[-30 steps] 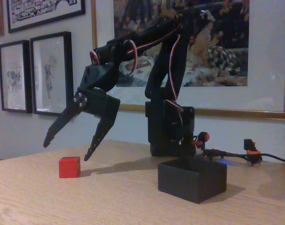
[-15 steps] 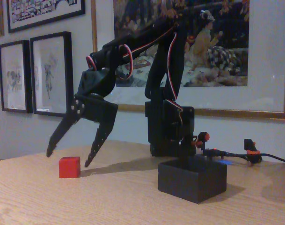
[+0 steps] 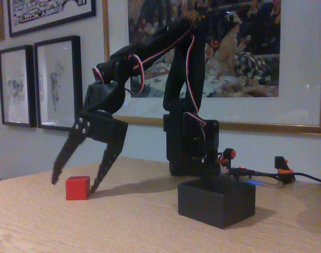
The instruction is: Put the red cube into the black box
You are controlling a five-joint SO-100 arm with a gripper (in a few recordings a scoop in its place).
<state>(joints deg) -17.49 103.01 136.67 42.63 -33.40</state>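
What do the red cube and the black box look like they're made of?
The red cube: probably matte plastic, with even, flat colour and no glare. The black box: thick-walled and dull black, likely plastic too, maybe printed; the dim light leaves that open.

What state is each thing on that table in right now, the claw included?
Gripper: open, fingertips low on either side of the cube, not closed on it.
Red cube: resting flat on the wooden table, not gripped.
Black box: open-topped, upright on the table to the cube's right in the fixed view; its inside is hidden from this angle.
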